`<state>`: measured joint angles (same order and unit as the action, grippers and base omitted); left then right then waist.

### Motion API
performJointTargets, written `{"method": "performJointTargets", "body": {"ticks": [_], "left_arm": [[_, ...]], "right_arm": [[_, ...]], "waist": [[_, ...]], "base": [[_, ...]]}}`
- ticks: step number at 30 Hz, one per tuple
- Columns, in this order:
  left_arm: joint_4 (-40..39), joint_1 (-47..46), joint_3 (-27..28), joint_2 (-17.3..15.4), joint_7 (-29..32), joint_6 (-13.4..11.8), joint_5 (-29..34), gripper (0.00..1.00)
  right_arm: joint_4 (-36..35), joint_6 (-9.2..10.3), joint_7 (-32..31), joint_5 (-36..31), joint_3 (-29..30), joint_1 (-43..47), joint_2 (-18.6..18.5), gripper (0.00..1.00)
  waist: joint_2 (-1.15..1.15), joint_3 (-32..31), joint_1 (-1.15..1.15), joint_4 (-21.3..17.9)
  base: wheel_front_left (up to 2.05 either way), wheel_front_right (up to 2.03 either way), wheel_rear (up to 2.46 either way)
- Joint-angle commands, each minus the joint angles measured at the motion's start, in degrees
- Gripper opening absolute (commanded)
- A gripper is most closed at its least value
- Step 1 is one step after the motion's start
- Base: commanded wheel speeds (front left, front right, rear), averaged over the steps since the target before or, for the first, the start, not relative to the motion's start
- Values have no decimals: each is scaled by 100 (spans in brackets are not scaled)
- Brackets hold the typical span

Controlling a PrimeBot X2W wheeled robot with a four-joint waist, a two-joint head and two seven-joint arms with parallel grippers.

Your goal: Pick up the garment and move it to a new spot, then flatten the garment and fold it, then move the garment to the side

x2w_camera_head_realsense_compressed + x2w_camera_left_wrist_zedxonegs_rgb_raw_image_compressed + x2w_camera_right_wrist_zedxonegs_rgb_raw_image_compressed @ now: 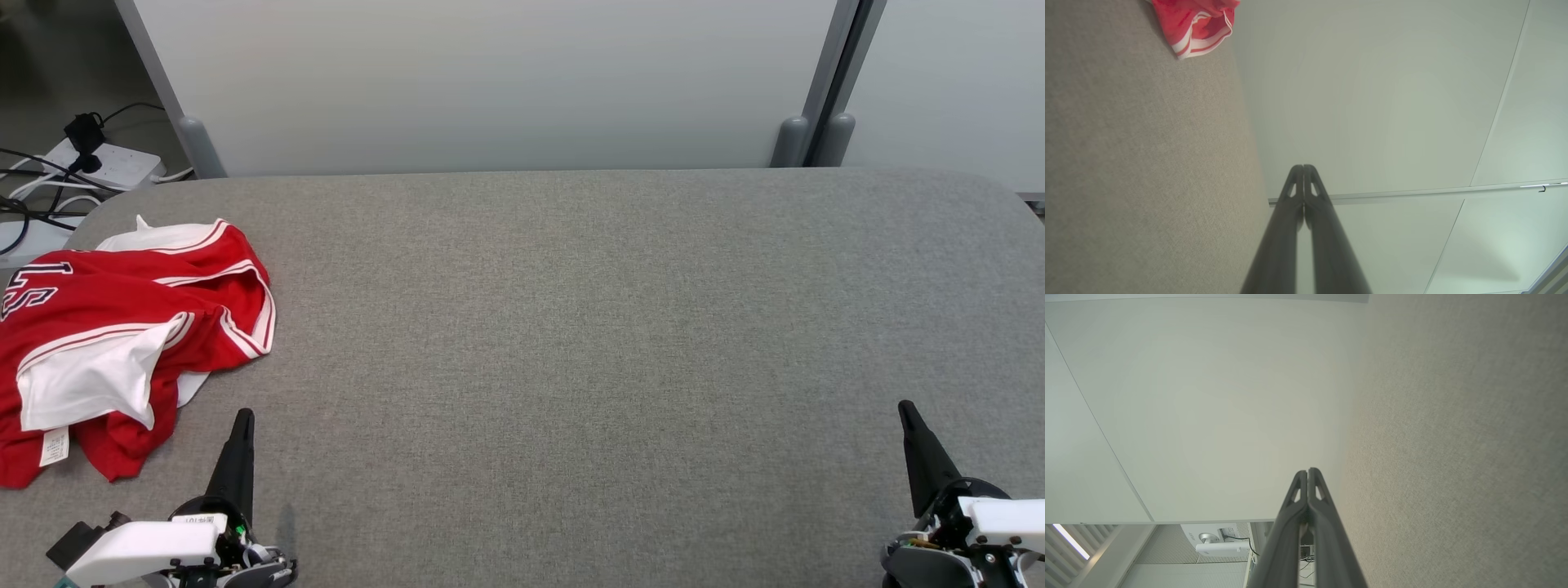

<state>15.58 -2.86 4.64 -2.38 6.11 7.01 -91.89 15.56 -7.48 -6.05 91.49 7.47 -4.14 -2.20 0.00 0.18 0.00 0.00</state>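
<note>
Left gripper (242, 418): fingers pressed together, empty, low over the grey bench (571, 327). Red-and-white garment (122, 327): crumpled on the bench just ahead and left of the left gripper, not touching it. Right gripper (904, 407): fingers together, empty, well apart from the garment, far to its right. Power strip (102, 163): beyond the garment, off the bench.

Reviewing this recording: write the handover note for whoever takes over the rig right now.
Left gripper: shut, empty, at the near edge close to the garment.
Right gripper: shut, empty, at the near right.
Crumpled red-and-white sports jersey: heaped at the left end of the grey fabric-covered table.
Done: nothing evident; the jersey is neither flat nor folded.
Left: pick up, relocate, flatten, fold, move aside.
</note>
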Motion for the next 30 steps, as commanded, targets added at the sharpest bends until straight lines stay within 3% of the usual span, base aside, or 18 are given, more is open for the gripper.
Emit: {"method": "performJointTargets", "body": {"ticks": [1,24,25,30], "left_arm": [[-155,-333,187,-50,36,47,-29,0],[-155,-333,186,-50,36,47,-29,0],[16,6,-5,1,-5,-1,3,100],[-2,-56,-29,-1,-48,1,25,100]], "right_arm": [[-154,-1,-46,65,-91,-204,-68,0],[-154,-1,-45,66,-93,-204,-67,0],[16,-1,4,-3,-5,4,1,100],[-15,-1,44,-26,2,-23,-10,100]], "waist": [[0,0,0,0],[0,0,0,0],[0,0,0,0],[0,-5,10,-1]], "base": [[0,0,0],[0,0,0],[0,0,0],[0,0,0]]}}
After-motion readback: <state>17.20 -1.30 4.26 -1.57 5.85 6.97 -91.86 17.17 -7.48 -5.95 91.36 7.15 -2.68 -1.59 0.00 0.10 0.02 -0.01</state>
